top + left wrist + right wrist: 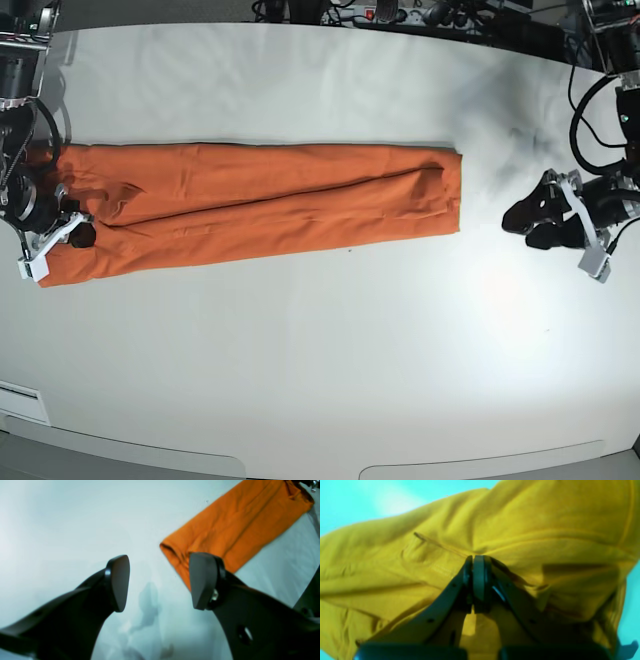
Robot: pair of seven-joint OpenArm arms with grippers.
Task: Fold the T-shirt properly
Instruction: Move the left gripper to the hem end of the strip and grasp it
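T-shirt: lying as a long narrow band across the white worktop. Right gripper: jaws clenched, pinching fabric at one end. Left gripper: jaws standing released, hovering just off the opposite end. Advice: grasp both layers squarely at the hem. Ample bare room lying in front.
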